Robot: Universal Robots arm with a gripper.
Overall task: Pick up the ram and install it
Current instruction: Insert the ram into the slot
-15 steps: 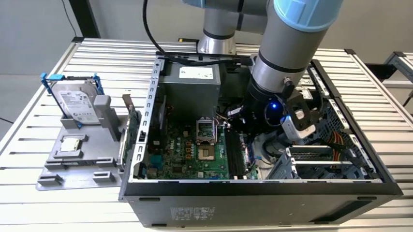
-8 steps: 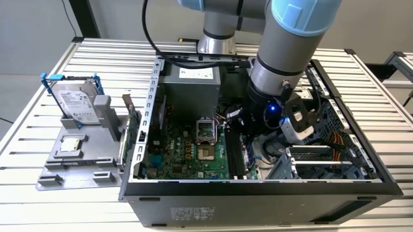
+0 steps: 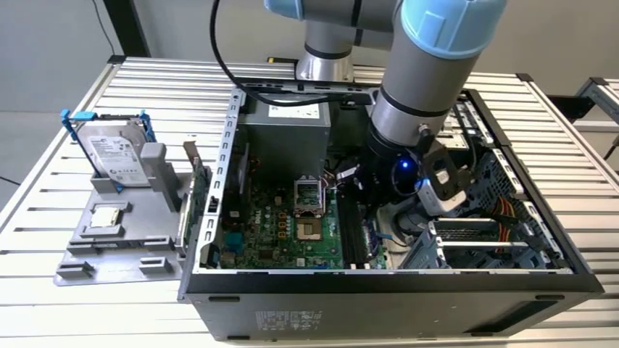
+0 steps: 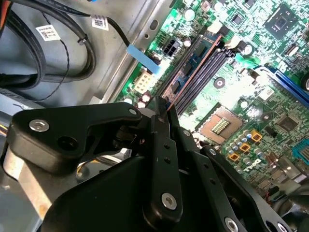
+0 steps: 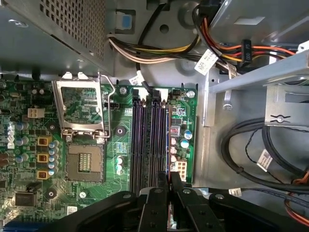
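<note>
The ram (image 5: 167, 140) shows edge-on as a thin strip standing along the outermost of the black memory slots (image 5: 145, 140), beside the motherboard's edge. In the second wrist view the ram (image 4: 193, 72) runs as a thin reddish-brown line away from the black fingers (image 4: 159, 140). My gripper (image 5: 169, 176) is shut on the ram's near end, and that closed grip (image 4: 161, 116) sits just above the slot row (image 4: 203, 72). In the exterior view the arm reaches down into the open computer case (image 3: 387, 279) towards its right-hand middle.
The empty processor socket (image 5: 84, 162) with its raised metal frame (image 5: 79, 106) lies beside the slots. Cable bundles (image 5: 251, 154) and a drive cage (image 3: 483, 239) crowd the other side. Outside, a grey tray (image 3: 116, 246) holds a hard drive (image 3: 116, 152), a processor chip (image 3: 106, 216) and an expansion card (image 3: 198, 185).
</note>
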